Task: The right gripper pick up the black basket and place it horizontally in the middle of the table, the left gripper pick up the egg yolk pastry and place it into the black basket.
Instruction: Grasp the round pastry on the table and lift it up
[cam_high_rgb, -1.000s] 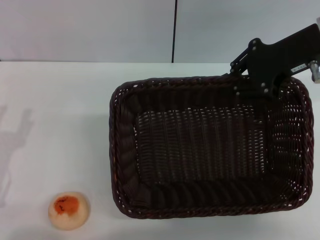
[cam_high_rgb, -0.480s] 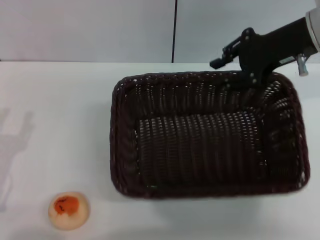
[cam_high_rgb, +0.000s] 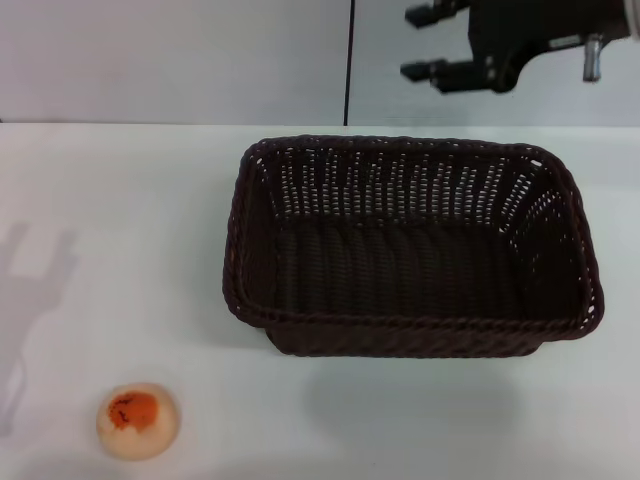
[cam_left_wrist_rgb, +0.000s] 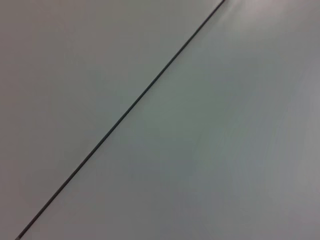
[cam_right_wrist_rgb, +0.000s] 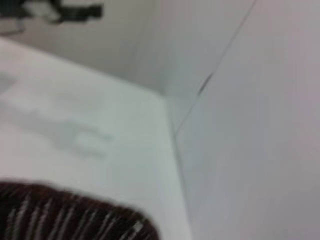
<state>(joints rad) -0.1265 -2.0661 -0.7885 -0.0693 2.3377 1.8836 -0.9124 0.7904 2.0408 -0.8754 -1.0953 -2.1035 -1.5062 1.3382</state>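
The black basket (cam_high_rgb: 410, 250) stands flat on the white table (cam_high_rgb: 120, 200), lengthwise across the middle-right, and is empty. A bit of its rim shows in the right wrist view (cam_right_wrist_rgb: 65, 217). My right gripper (cam_high_rgb: 420, 43) hangs open and empty above and behind the basket's far rim, clear of it. The egg yolk pastry (cam_high_rgb: 138, 421) lies on the table at the near left, apart from the basket. My left gripper is out of the head view. A dark blurred shape far off in the right wrist view (cam_right_wrist_rgb: 75, 10) seems to be it.
A grey wall with a dark vertical seam (cam_high_rgb: 350, 60) stands behind the table. An arm's shadow (cam_high_rgb: 40, 265) falls on the table's left side. The left wrist view shows only wall with a seam (cam_left_wrist_rgb: 125, 112).
My right gripper has let go of the basket's far rim, opened and risen up and back. The basket has dropped from tilted to flat on the table. The pastry has not moved.
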